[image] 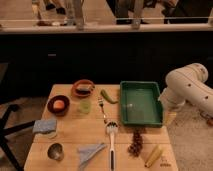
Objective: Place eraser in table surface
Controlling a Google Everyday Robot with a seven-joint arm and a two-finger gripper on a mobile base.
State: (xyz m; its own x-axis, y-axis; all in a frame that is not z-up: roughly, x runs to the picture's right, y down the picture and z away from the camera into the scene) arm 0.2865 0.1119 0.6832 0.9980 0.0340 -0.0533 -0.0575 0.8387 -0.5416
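Two bowls stand on the light tan butcher-block wooden worktop [70, 134]. The single small oblong eraser with dark base and pale grey top [84, 88] lies inside the round orange bowl [74, 90] at the far side, near the dark red bowl [50, 103] holding one orange fruit [59, 104]. One rectangular green tray [123, 102], one black-handled white-bristled brush [111, 131], one metal cup [56, 151] and two cloths, a blue square cloth [45, 126] and a blue-grey folded cloth [90, 150], also sit there, while the white arm's claw [170, 117] hangs just off the worktop's right edge beside the tray, spread wide and gripping nothing
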